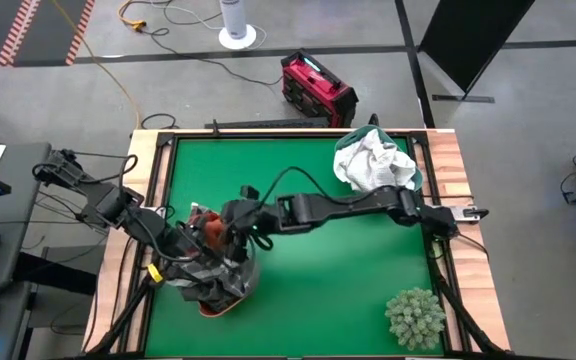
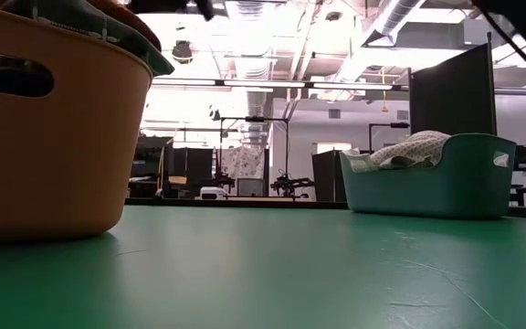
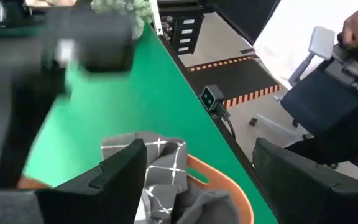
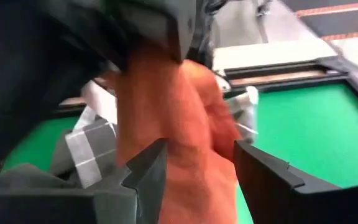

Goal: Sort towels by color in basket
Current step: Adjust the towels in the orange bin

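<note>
An orange basket [image 1: 230,300] stands at the near left with grey towels [image 1: 213,275] in it, among them a grey checked one [image 3: 160,162]. Both grippers are above it. My right gripper [image 4: 201,149] reaches in from the right and is part open around a rust-orange towel [image 1: 211,232]. My left gripper [image 3: 199,149] hangs open over the basket's rim [image 3: 219,180] with nothing between its fingers. White towels [image 1: 373,162] lie heaped in a teal basket [image 2: 455,178] at the far right. My right gripper has a bunched part of the rust-orange towel [image 4: 191,155] between its two parted fingers; the cloth fills the gap. The fingers slant down from the table's right side. The cloth runs on past the fingertips [image 4: 157,152], above the grey checked towel [image 4: 89,146]. Its lower end is hidden.
A spiky pale-green plant ball [image 1: 415,316] sits at the near right corner. The green table top [image 1: 328,290] between the two baskets is bare. A wooden frame [image 1: 153,160] edges the table. Beyond the far edge a red case [image 1: 316,88] and cables lie on the floor.
</note>
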Robot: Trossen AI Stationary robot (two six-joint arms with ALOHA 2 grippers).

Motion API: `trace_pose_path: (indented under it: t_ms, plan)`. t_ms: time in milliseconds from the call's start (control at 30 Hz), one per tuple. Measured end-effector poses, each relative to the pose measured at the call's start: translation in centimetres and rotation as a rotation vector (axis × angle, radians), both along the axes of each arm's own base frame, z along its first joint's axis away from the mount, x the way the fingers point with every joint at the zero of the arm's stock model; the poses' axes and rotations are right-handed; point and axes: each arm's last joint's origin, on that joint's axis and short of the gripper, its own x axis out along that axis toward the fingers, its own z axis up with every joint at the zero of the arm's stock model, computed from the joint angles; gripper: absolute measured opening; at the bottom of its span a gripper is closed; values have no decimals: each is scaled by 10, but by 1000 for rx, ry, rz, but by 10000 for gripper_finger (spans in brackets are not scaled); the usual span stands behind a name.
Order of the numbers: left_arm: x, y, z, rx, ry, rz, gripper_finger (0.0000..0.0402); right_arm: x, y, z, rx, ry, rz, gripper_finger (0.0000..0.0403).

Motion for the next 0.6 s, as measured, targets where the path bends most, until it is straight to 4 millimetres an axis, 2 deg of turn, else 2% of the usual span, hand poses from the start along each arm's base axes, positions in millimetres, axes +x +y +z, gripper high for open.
trace_pose_path:
  t_ms: [100, 167, 233, 367, 600]
  plan:
    - [0, 0, 1, 14, -23, -10, 281, 15, -6, -17, 37, -25, 74, 206]
    - [0, 0, 0, 36, -26, -11, 281, 20, -4, -26, 51, -28, 79, 186]
    - [0, 0, 1, 47, -35, -12, 281, 25, -1, -32, 80, -48, 75, 145]
    - [0, 1, 1, 60, -47, -18, 281, 25, 3, -34, 100, -43, 77, 30]
    - [-7, 5, 17, 10, -194, -28, 281, 22, 11, -33, 164, -26, 55, 23]
